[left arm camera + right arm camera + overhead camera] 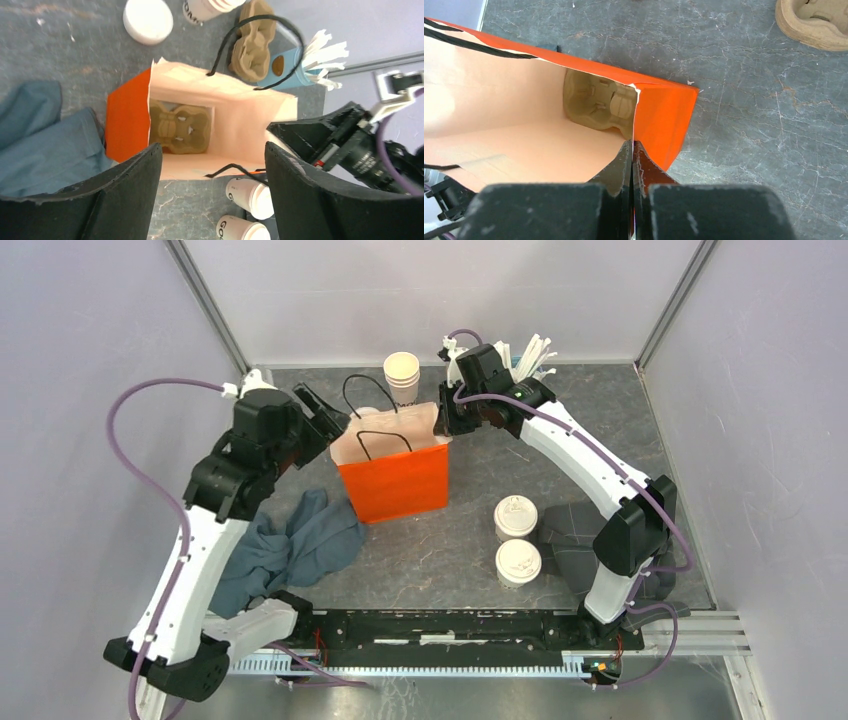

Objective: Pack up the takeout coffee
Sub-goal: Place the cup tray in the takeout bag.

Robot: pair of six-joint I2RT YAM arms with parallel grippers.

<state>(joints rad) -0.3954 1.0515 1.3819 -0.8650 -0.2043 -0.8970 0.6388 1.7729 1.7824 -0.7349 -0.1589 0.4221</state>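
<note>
Cups (516, 517), two, cream paper under white lids, apparently upright, side by side. Spread left gripper (214, 151); right gripper (632, 146) pinching orange bag (664, 117) rim.

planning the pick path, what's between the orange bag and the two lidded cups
Nothing. The top view shows only bare table between the orange bag and the two lidded cups.
</note>
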